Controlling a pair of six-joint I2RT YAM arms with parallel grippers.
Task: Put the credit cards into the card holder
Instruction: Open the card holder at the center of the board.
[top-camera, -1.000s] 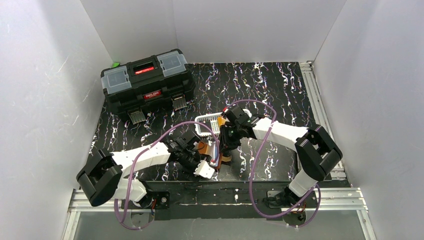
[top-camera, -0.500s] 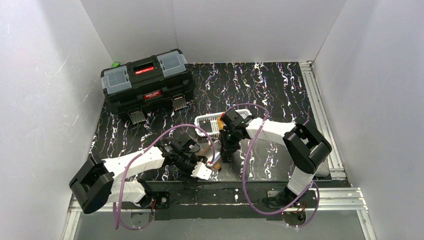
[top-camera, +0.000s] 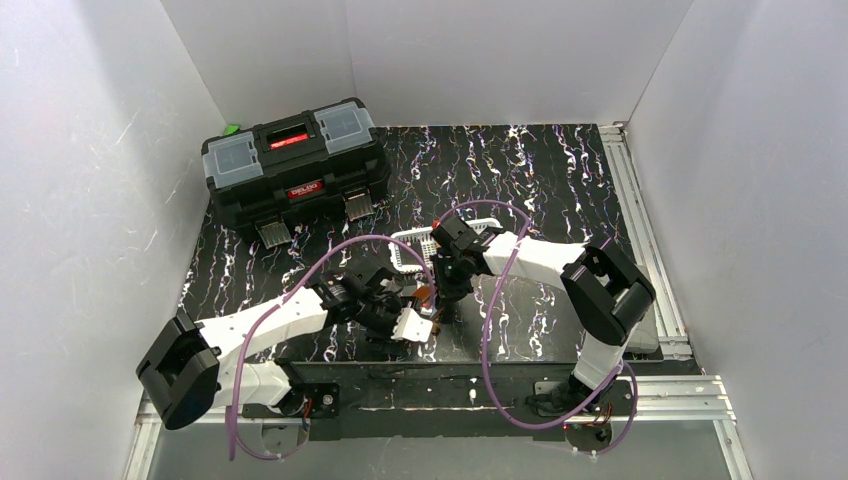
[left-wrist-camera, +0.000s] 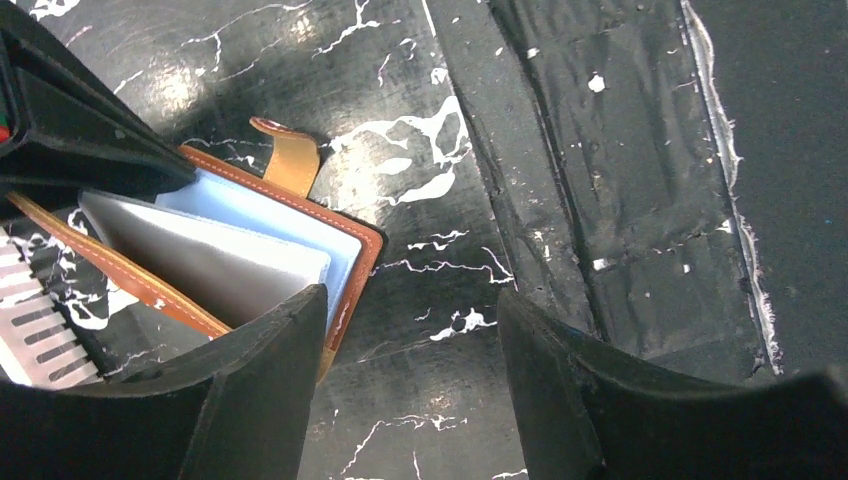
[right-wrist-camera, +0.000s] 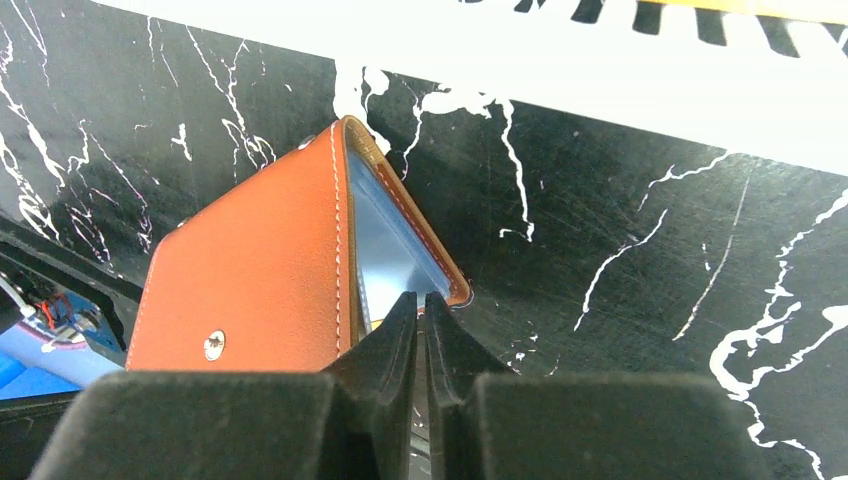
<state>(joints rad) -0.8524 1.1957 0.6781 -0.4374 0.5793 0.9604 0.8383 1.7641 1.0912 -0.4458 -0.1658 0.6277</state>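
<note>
black white-veined tabletop (top-camera: 560, 180) with card holder (right-wrist-camera: 250, 280), white walls (top-camera: 90, 150) around

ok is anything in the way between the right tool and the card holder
nothing visible. the right tool, its jaws almost together, sits right at the open edge of the card holder, with no gap between them. whether it is pinching anything there is not clear.

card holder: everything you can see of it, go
The card holder is a tan-brown leather folding wallet with pale stitching, a metal snap stud on its cover and a snap tab. It lies on the black marbled table, half open, cover tilted up, clear sleeves showing. The right gripper appears to pinch its edge; the open left gripper has one finger at the cover's edge.
</note>
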